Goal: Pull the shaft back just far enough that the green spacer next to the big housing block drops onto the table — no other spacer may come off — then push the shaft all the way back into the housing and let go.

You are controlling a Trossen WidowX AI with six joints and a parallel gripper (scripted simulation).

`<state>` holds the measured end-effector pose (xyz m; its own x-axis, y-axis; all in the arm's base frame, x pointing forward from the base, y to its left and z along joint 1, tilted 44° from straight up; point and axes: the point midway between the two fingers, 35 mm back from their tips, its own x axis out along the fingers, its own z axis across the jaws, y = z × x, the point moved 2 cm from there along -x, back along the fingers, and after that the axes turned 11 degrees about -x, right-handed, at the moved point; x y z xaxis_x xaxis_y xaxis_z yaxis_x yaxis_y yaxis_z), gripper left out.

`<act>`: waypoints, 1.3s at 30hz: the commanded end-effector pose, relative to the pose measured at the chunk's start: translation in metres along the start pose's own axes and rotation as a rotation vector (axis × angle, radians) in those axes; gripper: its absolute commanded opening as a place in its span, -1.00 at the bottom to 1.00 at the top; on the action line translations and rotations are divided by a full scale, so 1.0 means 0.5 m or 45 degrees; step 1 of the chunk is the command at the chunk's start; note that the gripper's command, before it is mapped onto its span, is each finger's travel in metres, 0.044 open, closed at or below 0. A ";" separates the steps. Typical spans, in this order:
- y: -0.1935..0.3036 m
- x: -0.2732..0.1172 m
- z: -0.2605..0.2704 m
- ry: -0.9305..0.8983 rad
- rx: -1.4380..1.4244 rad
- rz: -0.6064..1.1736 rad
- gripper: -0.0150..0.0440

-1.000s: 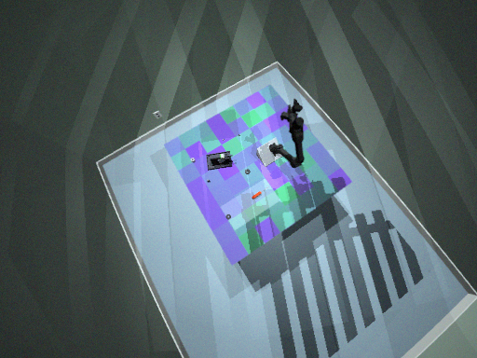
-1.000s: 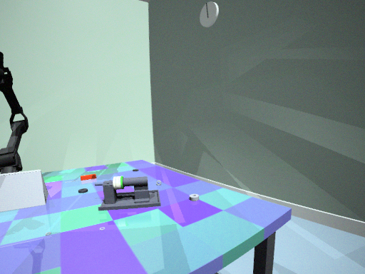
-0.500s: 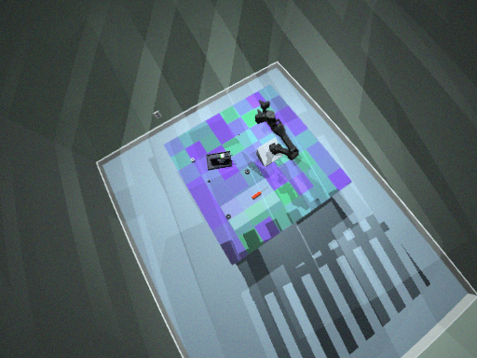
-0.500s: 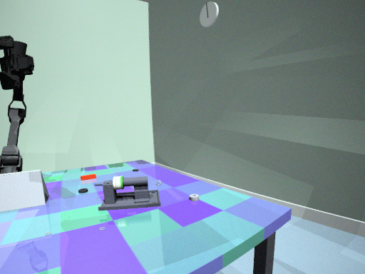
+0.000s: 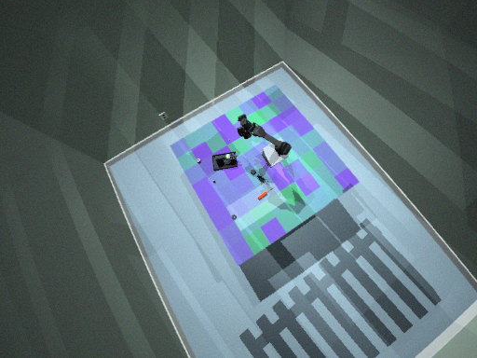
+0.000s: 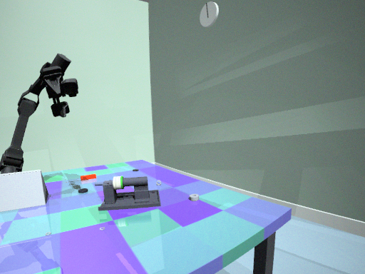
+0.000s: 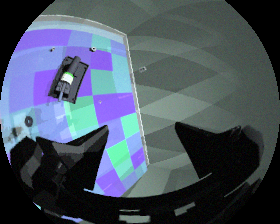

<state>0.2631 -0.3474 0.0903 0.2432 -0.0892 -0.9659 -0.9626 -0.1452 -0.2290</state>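
The green spacer [image 6: 122, 182] [image 7: 69, 74] sits on the shaft against the big housing block [image 6: 141, 194] with its dark cylinder. White spacers [image 6: 116, 183] [image 7: 66, 79] sit beside it, between the housing and the smaller upright support [image 6: 109, 193]. The thin end of the shaft [image 6: 99, 184] [image 7: 61, 95] sticks out past the support. All stand on a dark base plate [image 6: 103, 207]. In the top view the fixture [image 5: 224, 161] is small. My gripper [image 6: 60, 109] [image 7: 143, 127] is open and empty, high above the table and well away from the fixture.
A white slanted box [image 6: 21, 192] [image 5: 271, 158] stands by the arm's base. An orange-red block [image 6: 88, 177] [image 5: 262, 196], a black disc [image 6: 83, 190] [image 7: 29, 118], a pale nut [image 6: 194, 197] [image 7: 93, 49] and small rings lie around the fixture.
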 end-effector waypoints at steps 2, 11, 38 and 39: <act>-0.083 0.092 0.092 -0.295 0.077 -0.019 1.00; -0.187 0.245 0.336 -0.876 0.304 0.179 1.00; -0.215 0.283 0.451 -1.074 0.418 0.340 1.00; -0.215 0.283 0.451 -1.074 0.418 0.340 1.00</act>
<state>0.3735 -0.1228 -0.0498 -0.0354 0.6783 -0.7339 -0.9912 0.0696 0.1122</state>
